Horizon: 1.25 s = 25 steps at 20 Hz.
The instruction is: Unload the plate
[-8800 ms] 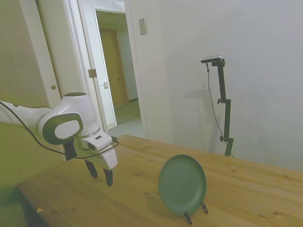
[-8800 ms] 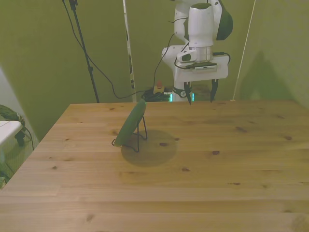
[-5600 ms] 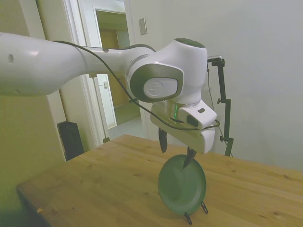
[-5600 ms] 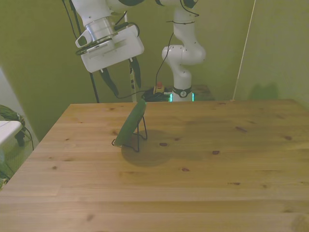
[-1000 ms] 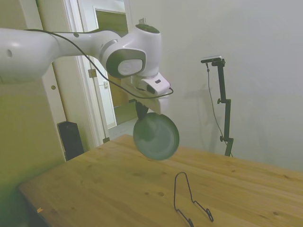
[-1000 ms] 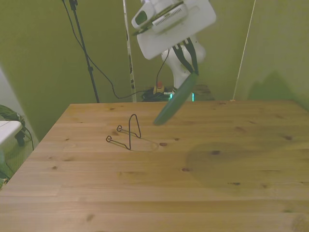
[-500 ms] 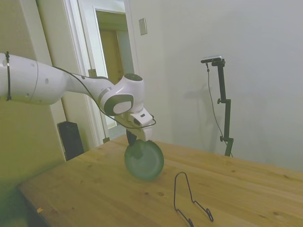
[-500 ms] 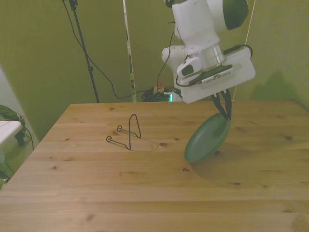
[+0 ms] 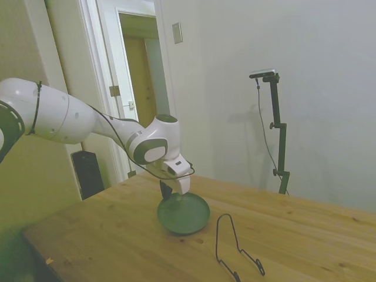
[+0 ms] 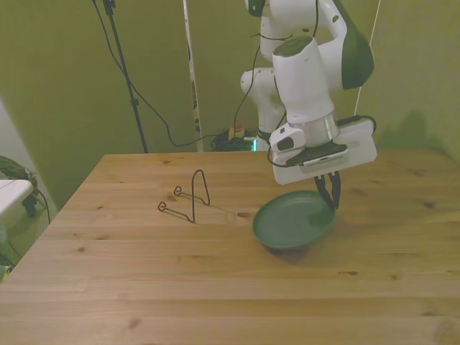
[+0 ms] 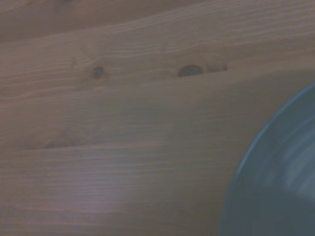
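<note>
Plate (image 10: 291,219) rim between closed fingers (image 10: 331,195)

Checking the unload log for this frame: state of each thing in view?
plate: off the stand, close to flat and low over the table, gripped at its rim; cannot tell if it is fully resting.
gripper: shut on the plate's rim, on the front view's right side.
wire stand: empty, upright on the table, apart from the plate.
table: bears the stand.
</note>
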Tool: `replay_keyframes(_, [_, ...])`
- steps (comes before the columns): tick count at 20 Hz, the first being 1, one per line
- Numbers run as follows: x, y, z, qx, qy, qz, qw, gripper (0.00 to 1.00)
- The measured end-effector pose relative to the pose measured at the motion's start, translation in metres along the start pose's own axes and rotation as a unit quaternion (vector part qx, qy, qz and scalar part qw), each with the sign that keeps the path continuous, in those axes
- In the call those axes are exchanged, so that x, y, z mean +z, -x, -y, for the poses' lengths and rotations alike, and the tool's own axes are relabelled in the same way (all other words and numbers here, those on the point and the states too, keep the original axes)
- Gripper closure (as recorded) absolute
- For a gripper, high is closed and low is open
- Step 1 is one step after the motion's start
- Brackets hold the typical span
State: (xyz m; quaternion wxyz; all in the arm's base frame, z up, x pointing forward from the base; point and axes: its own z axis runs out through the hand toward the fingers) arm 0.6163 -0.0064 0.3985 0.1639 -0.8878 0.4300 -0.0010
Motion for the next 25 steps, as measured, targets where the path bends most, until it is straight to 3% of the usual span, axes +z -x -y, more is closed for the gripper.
replay_keyframes(8, [0.01, -0.008, -0.017, 0.009, 0.016, -0.002, 0.9998, 1.0])
replay_keyframes(9, [0.006, -0.008, -0.017, 0.009, 0.014, -0.003, 0.9999, 0.0])
replay_keyframes(25, [-0.033, -0.006, -0.023, 0.009, 0.014, 0.004, 0.9999, 0.0])
